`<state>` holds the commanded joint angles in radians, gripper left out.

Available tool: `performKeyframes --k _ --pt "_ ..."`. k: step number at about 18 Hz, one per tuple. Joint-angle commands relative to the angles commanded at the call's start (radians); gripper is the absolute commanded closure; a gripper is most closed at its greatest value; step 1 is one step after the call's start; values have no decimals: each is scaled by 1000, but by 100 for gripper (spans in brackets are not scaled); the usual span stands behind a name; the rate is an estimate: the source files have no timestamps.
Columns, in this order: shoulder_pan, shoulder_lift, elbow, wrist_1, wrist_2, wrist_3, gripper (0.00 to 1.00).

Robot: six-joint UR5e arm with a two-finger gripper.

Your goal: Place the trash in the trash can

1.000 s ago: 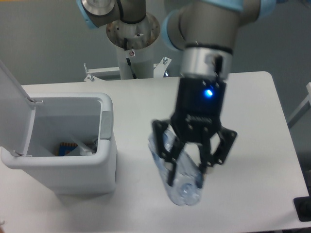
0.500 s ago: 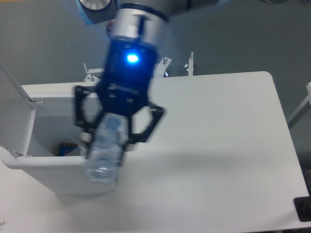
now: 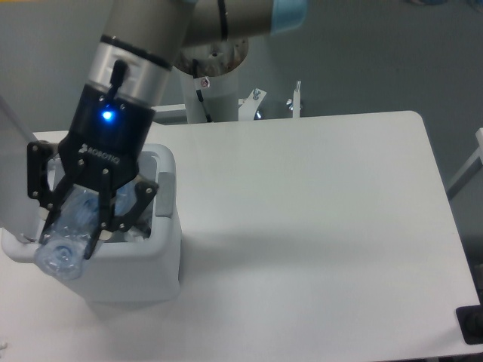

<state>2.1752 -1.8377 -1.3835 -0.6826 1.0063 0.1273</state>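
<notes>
A white table (image 3: 317, 226) fills most of the view, seen from above and slightly in front. At its near left stands a boxy white trash can (image 3: 139, 264) with rounded corners, its top open and its lid (image 3: 15, 128) raised at the far left, only faintly visible. Directly over the can's opening hangs a black two-finger gripper (image 3: 79, 226), its fingers (image 3: 127, 215) closed around a clear bluish plastic bottle (image 3: 68, 237). The bottle tilts, its lower end pointing near and left and overhanging the can's near-left rim, while its upper part sits between the fingers above the opening. A blue light glows on the gripper body. The grey arm (image 3: 151, 45) rises to the far side, where a white mounting post (image 3: 211, 94) stands behind the table's far edge.
</notes>
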Motion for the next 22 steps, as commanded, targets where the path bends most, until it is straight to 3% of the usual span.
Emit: performKeyframes --k 2,4,6,7,14,22 --pt "-6 3 -18 0 0 2 55" --pt "-6 3 -28 0 0 2 42" --pt "-6 3 -38 0 0 3 9" --pt "-6 5 -37 0 0 3 0" --pt "27 18 -35 -2 9 -6 0" --pt "270 38 -26 -6 11 53 0"
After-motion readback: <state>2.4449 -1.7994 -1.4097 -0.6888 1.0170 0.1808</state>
